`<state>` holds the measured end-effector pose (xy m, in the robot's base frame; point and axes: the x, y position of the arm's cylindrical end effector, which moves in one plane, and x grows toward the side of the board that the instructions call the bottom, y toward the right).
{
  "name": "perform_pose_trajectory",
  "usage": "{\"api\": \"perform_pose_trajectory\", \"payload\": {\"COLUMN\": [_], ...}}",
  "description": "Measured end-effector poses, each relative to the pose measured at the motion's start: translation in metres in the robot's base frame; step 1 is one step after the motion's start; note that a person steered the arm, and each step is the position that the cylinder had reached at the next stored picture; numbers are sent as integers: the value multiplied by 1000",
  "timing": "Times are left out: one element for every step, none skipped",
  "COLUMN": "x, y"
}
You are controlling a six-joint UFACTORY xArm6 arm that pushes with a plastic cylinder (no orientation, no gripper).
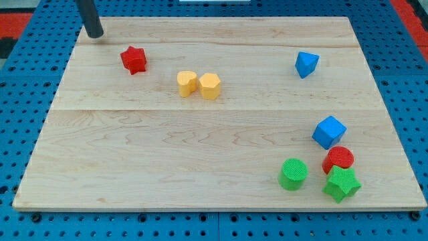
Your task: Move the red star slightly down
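Note:
The red star [134,59] lies on the wooden board [167,154] near the view's top left. My tip [95,35] rests on the board up and to the left of the red star, with a clear gap between them. The rod rises out of the view's top edge.
Two yellow blocks, a heart-like one [187,83] and a hexagon [210,86], sit side by side right of the star and below it. A blue block [306,64] is at the top right. A blue cube [329,132], red cylinder [339,159], green cylinder [293,174] and green star [342,184] cluster at the bottom right.

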<state>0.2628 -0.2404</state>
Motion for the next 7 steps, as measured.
{"api": "perform_pose_trajectory", "payload": {"x": [24,28,40,37,35,44,66], "y": [44,84,69,101,154,170,138]}}
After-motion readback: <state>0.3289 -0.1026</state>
